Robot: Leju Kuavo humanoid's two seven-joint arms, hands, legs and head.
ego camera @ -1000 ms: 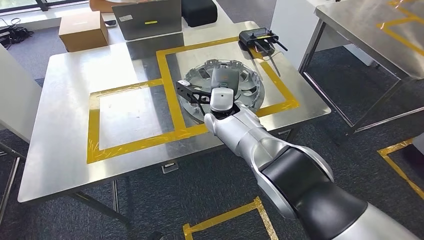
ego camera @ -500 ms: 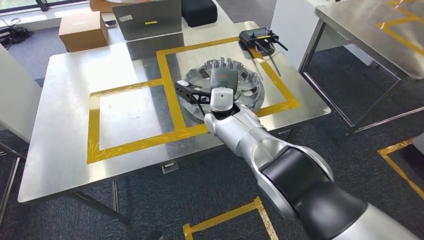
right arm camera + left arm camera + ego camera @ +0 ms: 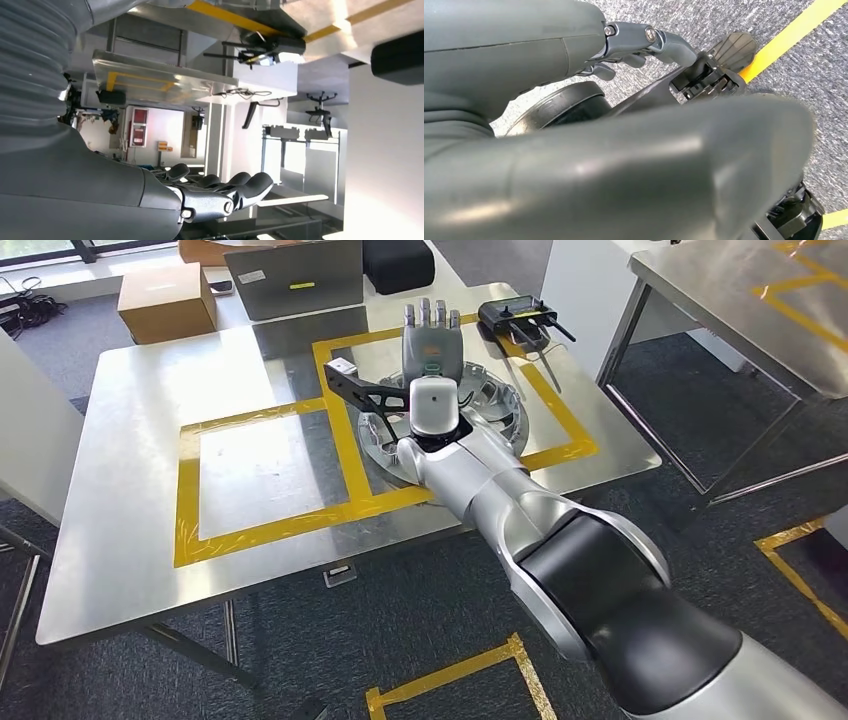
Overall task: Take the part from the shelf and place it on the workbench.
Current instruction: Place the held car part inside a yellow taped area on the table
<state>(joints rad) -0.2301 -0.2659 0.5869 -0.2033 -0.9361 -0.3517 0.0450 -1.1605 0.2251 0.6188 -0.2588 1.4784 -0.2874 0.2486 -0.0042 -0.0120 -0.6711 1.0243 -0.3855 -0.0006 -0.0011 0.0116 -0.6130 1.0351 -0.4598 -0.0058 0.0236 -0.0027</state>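
On the steel workbench (image 3: 130, 490), inside the right-hand square of yellow tape (image 3: 335, 370), lies the part (image 3: 480, 410): a round, silver-grey metal disc with ribbed pockets around its rim, lying flat and partly hidden by the right arm. Above it the right hand (image 3: 430, 330) is raised with its fingers straight, apart and holding nothing, a black bracket (image 3: 365, 395) jutting from the wrist. The left hand (image 3: 624, 42) hangs over grey carpet, fingers loosely bent and holding nothing; a black controller (image 3: 515, 315) rests just beyond the tape.
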